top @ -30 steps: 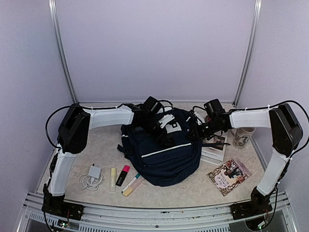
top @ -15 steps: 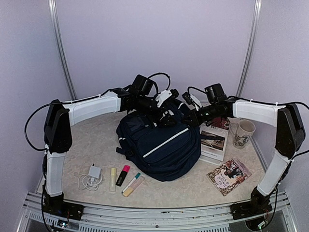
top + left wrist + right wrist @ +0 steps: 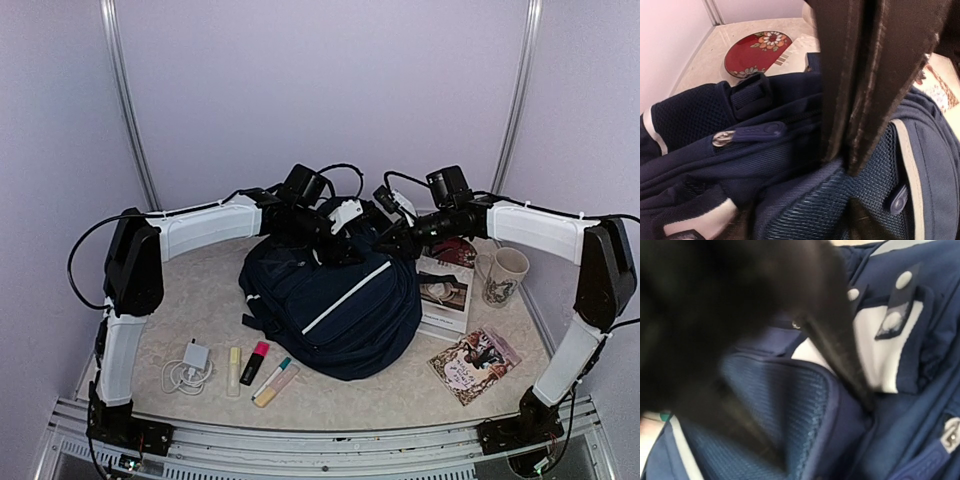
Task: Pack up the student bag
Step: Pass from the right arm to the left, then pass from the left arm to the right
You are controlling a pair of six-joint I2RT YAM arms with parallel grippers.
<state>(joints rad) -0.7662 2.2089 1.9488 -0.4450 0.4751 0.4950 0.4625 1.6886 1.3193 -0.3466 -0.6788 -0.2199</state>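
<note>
The student bag (image 3: pixel 335 310), dark navy with a pale stripe, lies in the middle of the table with its top end raised toward the back. My left gripper (image 3: pixel 338 248) is at the bag's top. In the left wrist view its fingertips (image 3: pixel 742 226) flank a ridge of navy mesh padding (image 3: pixel 815 200). My right gripper's closed fingers reach down in front of that camera. My right gripper (image 3: pixel 396 240) is shut at the bag's top right, on that mesh padding. Its own fingers are only a dark blur.
A white charger with cable (image 3: pixel 190 365) and four highlighters (image 3: pixel 255 365) lie front left. Books (image 3: pixel 445 298), a patterned booklet (image 3: pixel 475 365) and a mug (image 3: pixel 503 275) sit to the right. A red floral plate (image 3: pixel 757 54) lies to the right of the bag's top, by the books.
Both grippers moved back and up to the bag's top, and that end rose with them. The left jaws narrowed onto the mesh padding. The right gripper stayed shut.
</note>
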